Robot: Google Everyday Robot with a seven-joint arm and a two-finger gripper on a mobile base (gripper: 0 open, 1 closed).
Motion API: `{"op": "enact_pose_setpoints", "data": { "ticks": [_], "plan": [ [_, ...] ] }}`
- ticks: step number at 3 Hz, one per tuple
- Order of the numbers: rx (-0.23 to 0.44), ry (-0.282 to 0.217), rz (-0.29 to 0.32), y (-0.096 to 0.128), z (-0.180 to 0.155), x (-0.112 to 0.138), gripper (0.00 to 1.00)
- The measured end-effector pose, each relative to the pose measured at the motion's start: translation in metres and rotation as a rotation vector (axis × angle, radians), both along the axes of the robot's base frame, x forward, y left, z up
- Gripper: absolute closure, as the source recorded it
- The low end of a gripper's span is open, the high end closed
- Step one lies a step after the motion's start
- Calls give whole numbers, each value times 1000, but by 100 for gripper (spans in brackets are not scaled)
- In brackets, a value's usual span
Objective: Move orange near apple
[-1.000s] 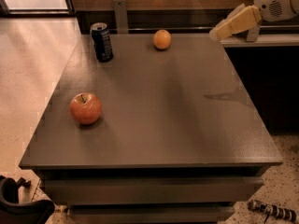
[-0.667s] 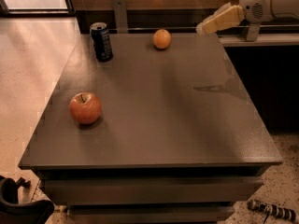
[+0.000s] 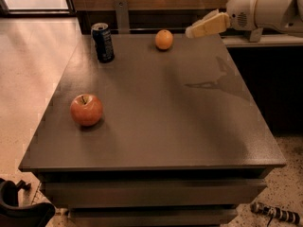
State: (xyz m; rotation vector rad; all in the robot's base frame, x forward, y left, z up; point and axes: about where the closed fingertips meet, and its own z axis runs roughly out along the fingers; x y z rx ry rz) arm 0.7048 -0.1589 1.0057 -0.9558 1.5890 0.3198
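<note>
The orange (image 3: pixel 164 39) sits at the far edge of the dark grey table (image 3: pixel 156 122), near the middle. The red apple (image 3: pixel 86 109) with its stem up sits near the table's left edge, closer to the front. My gripper (image 3: pixel 193 31) reaches in from the upper right on a white arm (image 3: pixel 265 8). It hangs above the table's far right part, just right of the orange and apart from it. It holds nothing.
A dark blue soda can (image 3: pixel 102 42) stands upright at the far left of the table, left of the orange. A metal post (image 3: pixel 121 14) rises behind the table. A counter edge (image 3: pixel 260 40) runs at the right.
My gripper has moved left along the table's far edge, from beyond the right corner to close beside the orange. The fruits and can have not moved.
</note>
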Motion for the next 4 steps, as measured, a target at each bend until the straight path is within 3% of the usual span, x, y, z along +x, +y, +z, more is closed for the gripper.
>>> {"op": "enact_pose_setpoints", "data": {
  "ticks": [1,2,4],
  "plan": [
    [41,54,-51,-1,-14,17,0],
    [111,104,-101,-7,-43,50,0],
    [192,118,-85,-2,-98,109,0]
  ]
}}
